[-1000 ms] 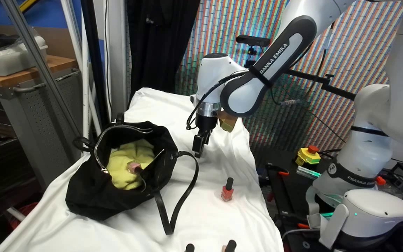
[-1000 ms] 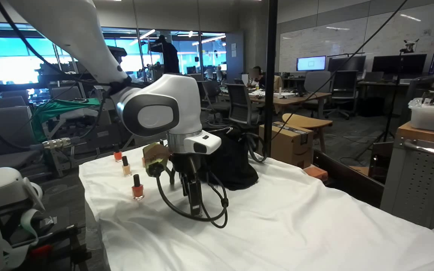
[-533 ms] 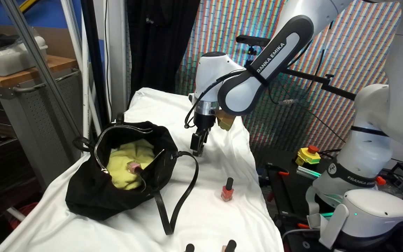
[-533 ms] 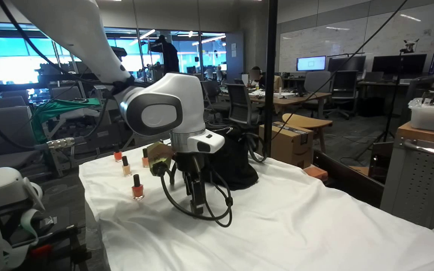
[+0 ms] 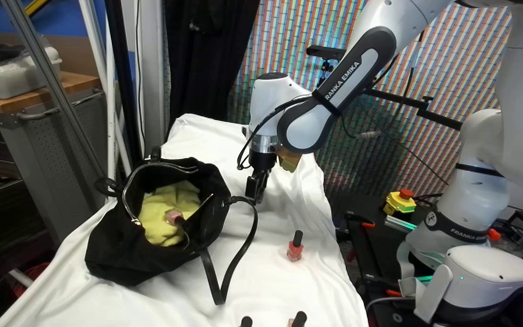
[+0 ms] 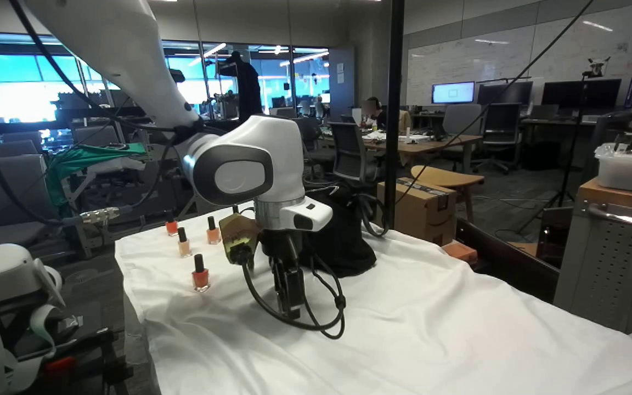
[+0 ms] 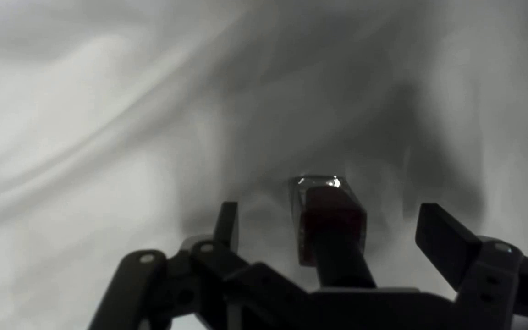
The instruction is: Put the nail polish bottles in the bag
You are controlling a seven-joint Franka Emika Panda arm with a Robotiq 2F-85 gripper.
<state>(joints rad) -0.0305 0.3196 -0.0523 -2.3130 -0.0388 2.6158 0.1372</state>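
While the end effector (image 7: pixel 338 233) gapes, its fingers (image 7: pixel 447 247) flank a bottle (image 7: pixel 332 220).

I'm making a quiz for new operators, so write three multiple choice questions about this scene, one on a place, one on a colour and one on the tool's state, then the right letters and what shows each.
1. Where is the dusty pink bottle?
A) Inside the bag
B) On the white cloth
C) Under the bag
2. What colour is the material inside the bag?
A) Blue
B) White
C) Yellow-green
3. In the wrist view, how does the tool stand at the dark red bottle?
A) Shut on it
B) Open, not touching it
C) Shut beside it

1 A: an exterior view shows it through the bag's opening.
2 C: that colour shows beside the bottle there.
3 B: gaps show between the bottle and both jaws.
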